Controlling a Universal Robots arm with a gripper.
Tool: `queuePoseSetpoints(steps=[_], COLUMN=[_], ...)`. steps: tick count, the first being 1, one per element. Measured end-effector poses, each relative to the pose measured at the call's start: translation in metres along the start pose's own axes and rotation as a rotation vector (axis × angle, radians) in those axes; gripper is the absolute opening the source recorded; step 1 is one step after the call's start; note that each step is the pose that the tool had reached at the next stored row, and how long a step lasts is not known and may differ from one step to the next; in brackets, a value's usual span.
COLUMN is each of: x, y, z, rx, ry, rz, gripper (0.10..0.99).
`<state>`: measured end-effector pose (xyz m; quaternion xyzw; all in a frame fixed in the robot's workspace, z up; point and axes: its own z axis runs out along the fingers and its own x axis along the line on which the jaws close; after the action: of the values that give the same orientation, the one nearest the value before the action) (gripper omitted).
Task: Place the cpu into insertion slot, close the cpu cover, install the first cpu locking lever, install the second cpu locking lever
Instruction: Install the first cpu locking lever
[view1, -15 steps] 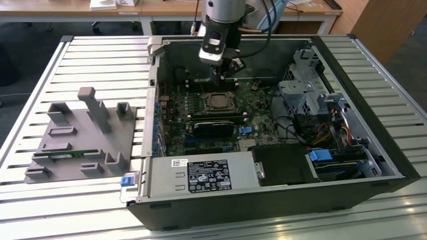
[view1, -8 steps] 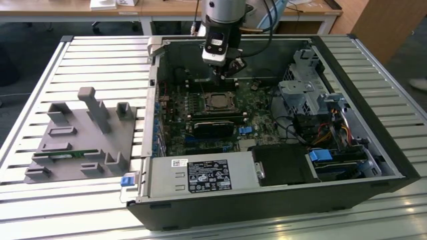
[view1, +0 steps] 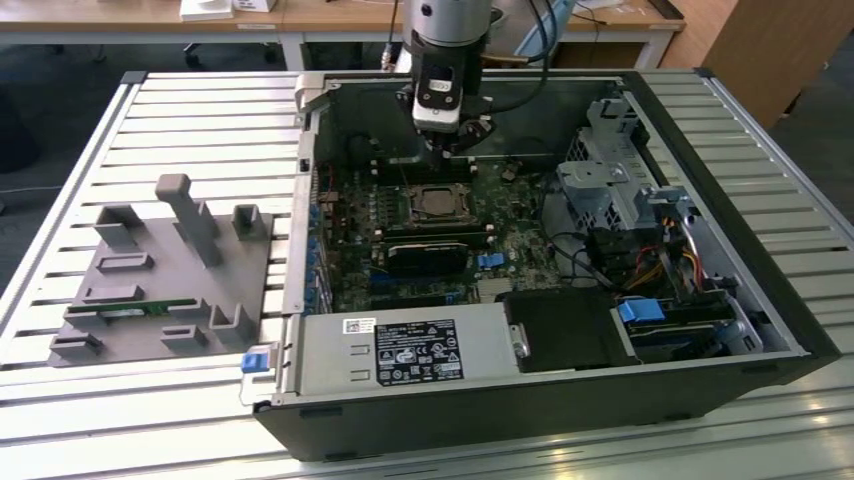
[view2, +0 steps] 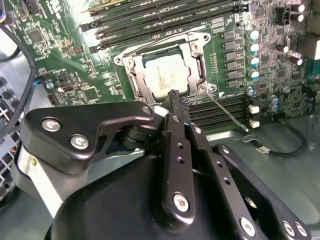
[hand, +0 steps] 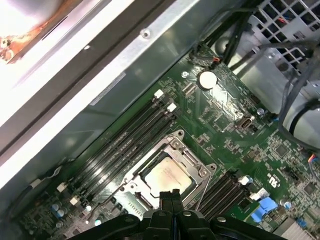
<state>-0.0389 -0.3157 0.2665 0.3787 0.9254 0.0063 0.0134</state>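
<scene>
While the arm hangs over the open computer case (view1: 747, 300) in the exterior view, the gripper (view1: 450, 150) points down at the motherboard (view1: 514, 215), just on the far side of the cpu (view1: 434, 203); a grey fixture block (view1: 160, 290) lies on the slatted table (view1: 200, 110) at the exterior view's left; in the second wrist view the cpu (view2: 165, 75) lies flat in the insertion slot (view2: 198, 67), the cpu cover (view2: 136, 82) is folded down around it (the chip's top shows through the window), and a thin wire lever (view2: 227, 112) slants out over the memory slots (view2: 220, 107); the fingertips are pressed together, pinching nothing, just beside the cover's edge; in the first wrist view the same closed tips sit at the rim of the cover (hand: 186, 152), close against the cpu (hand: 167, 176)
</scene>
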Motion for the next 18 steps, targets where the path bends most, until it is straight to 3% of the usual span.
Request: queuePoseSetpoints(steps=[18], x=[0.0], y=[0.0], z=[0.0003], rx=[-0.006], ry=[0.0068], rz=[-0.312], gripper=[0.106])
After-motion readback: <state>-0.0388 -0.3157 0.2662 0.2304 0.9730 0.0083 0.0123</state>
